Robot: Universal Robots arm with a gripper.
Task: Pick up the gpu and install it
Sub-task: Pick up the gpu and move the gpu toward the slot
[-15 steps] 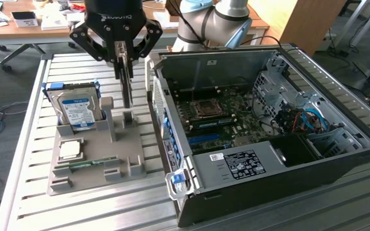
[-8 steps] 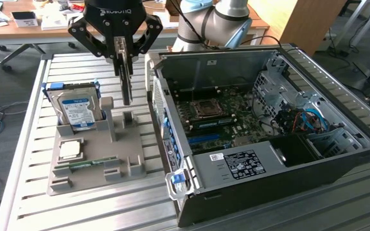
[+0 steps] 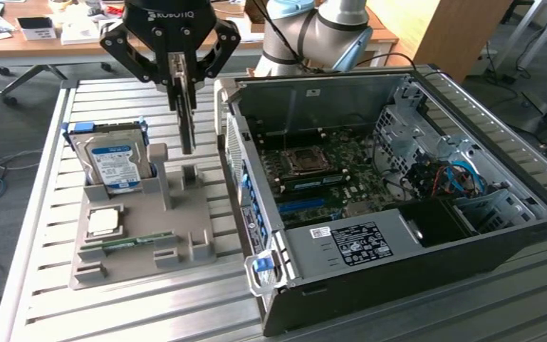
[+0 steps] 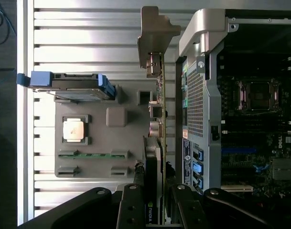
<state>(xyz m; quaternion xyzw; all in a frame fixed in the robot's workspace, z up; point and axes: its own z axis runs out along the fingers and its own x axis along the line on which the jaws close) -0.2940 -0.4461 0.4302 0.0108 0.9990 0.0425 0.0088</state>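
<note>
Pinching the gpu point(image 3: 187, 121) between closed fingers, the gripper point(image 3: 186, 75) holds it hanging straight below, long axis roughly horizontal, over the grey fixture point(image 3: 131, 246), with the open computer case point(image 3: 397, 285) just beside.

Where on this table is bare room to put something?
Bare table slats in front of the gray holder, and at the exterior view's left of it. Crowded: the holder's edge beside the computer case, where the gripper holds the card.
</note>
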